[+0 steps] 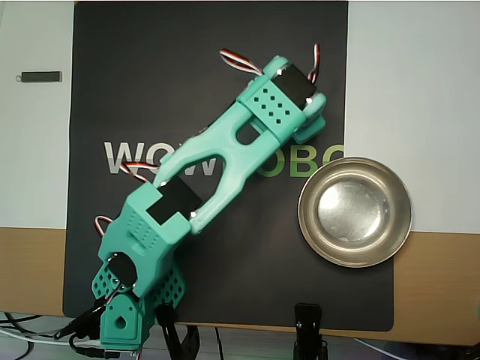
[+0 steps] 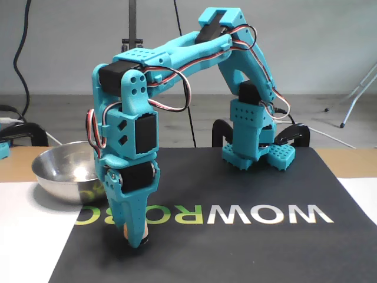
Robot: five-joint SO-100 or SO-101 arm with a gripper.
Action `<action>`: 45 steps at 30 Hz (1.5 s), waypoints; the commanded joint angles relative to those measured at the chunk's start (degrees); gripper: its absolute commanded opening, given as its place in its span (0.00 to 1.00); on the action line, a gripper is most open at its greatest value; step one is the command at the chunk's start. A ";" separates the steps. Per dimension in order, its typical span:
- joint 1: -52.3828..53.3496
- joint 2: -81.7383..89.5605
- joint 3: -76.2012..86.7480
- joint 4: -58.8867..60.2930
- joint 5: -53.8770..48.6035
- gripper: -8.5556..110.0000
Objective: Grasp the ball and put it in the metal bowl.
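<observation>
The small peach-tan ball point(image 2: 129, 230) sits low between the tips of the turquoise two-finger gripper point(image 2: 134, 234) in the fixed view, just above or on the black rubber mat point(image 2: 235, 247); only slivers of it show on both sides of the near finger, and whether it touches the mat cannot be told. The fingers stand nearly together around it, pointing straight down, so the gripper appears closed on the ball. In the overhead view the ball is hidden under the arm.

The turquoise plastic robot arm point(image 1: 225, 161) arches from its base point(image 2: 253, 147) at the far edge of the mat up over an elbow and down to the gripper at the near side, with red, white and black servo wires point(image 2: 177, 88) looping along it. White and green lettering point(image 2: 235, 215) runs across the mat, the gripper's tips coming down just in front of its green part.

The round shiny steel bowl point(image 1: 355, 212) rests empty to the right of the arm in the overhead view, partly on the mat's edge and partly on the white sheet and tan wooden table point(image 1: 435, 285). In the fixed view the bowl point(image 2: 59, 171) lies to the left, behind the gripper and apart from it.

A small dark bar-shaped object point(image 1: 41, 76) lies on the white surface, well to the left of the mat in the overhead view.
</observation>
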 commanded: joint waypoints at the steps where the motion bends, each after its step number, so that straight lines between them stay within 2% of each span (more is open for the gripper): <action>1: -0.18 1.23 -1.23 0.97 -0.35 0.48; 20: 0.00 1.32 -1.32 2.72 -0.35 0.47; 24: 0.00 1.32 -1.32 2.64 -0.35 0.33; 26: 0.09 1.32 -1.32 2.64 -0.35 0.31; 45: 0.70 2.11 -1.76 2.99 -0.26 0.31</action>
